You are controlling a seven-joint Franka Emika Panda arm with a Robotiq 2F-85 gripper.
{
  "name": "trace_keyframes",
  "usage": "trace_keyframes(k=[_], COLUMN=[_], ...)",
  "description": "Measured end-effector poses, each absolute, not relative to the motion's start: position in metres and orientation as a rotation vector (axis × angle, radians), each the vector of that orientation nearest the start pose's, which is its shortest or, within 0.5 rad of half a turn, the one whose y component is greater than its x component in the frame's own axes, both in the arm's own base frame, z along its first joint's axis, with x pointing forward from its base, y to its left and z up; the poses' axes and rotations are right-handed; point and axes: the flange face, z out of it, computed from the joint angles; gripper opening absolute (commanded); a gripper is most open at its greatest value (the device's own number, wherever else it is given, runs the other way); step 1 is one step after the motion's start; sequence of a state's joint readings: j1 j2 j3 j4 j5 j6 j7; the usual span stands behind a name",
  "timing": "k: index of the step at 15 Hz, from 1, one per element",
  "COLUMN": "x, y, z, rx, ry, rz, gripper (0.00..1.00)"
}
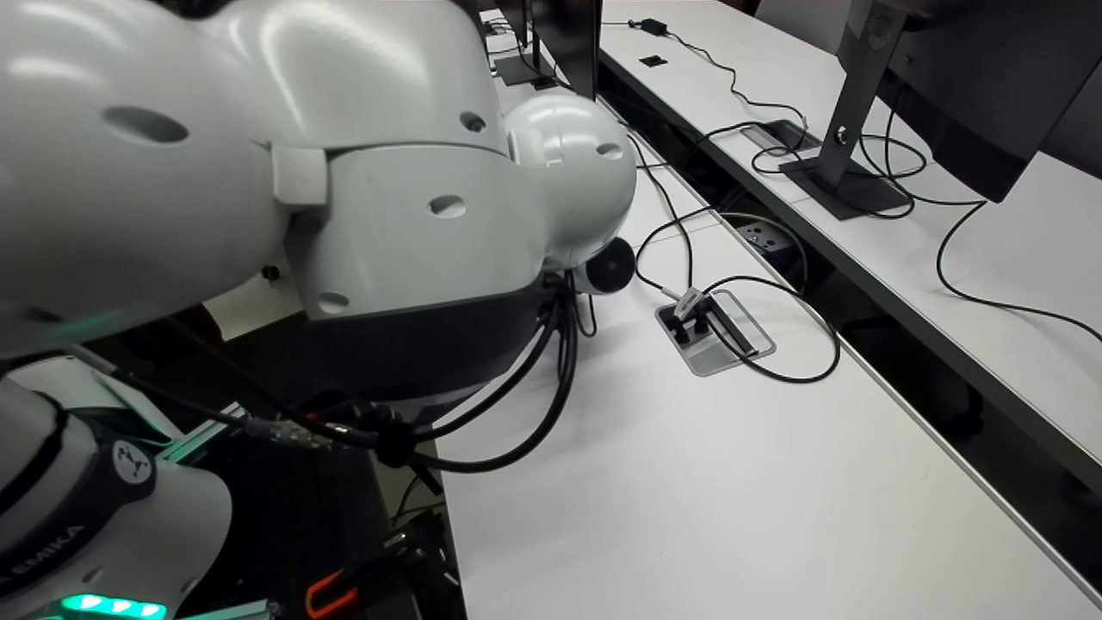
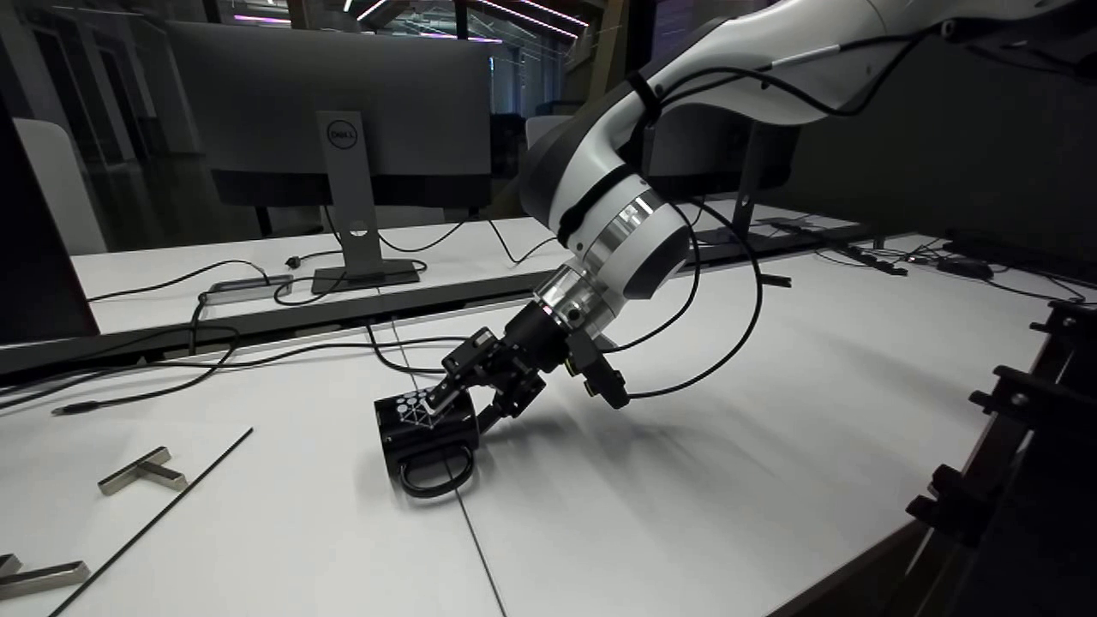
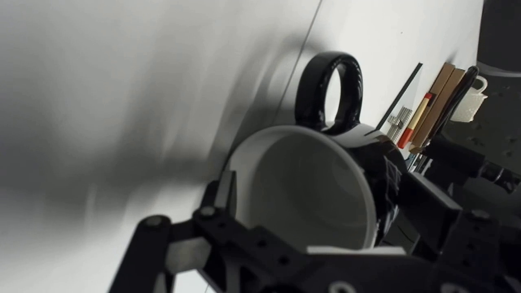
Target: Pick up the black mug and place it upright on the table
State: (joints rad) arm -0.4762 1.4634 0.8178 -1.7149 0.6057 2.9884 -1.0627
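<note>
Wrist view shows the black mug [image 3: 305, 179] facing the gripper [image 3: 315, 187] mouth-first, handle [image 3: 310, 97] near 1 o'clock, fingers [image 3: 427, 207] at 9 and 3 o'clock, spread either side of it; whether they squeeze it I cannot tell. In an exterior view the mug [image 2: 428, 441] lies sideways, handle near 6 o'clock, on or barely above the table [image 2: 651, 514], hard to say which. Reaching the mug looks done; securing, righting, setting down and letting go seem to remain.

white arm [image 1: 396, 241] | "emika" lettering [image 1: 50, 552] | black cables [image 1: 482, 466] | green lights [image 1: 120, 608] | black gripper [image 2: 464, 411]
</note>
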Motion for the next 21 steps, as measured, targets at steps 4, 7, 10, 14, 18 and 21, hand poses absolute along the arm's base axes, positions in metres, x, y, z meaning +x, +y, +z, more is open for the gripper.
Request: trace_keyframes(k=[4,7,10,14,18,21], x=[0.57,0.571,0.573,0.574,0.576,0.577], y=[0.17,0.171,0.177,0.182,0.185,0.186], z=[-0.059,-0.054,-0.046,-0.039,-0.035,-0.033], rx=[-2.274,-2.294,-2.293,-2.291,-2.285,-2.281], ry=[-0.153,-0.15,-0.16,-0.164,-0.172,-0.185], rz=[-0.344,-0.376,-0.407,-0.424,-0.435,-0.445], gripper=[1.0,0.66,0.43,0.12,0.04,0.04])
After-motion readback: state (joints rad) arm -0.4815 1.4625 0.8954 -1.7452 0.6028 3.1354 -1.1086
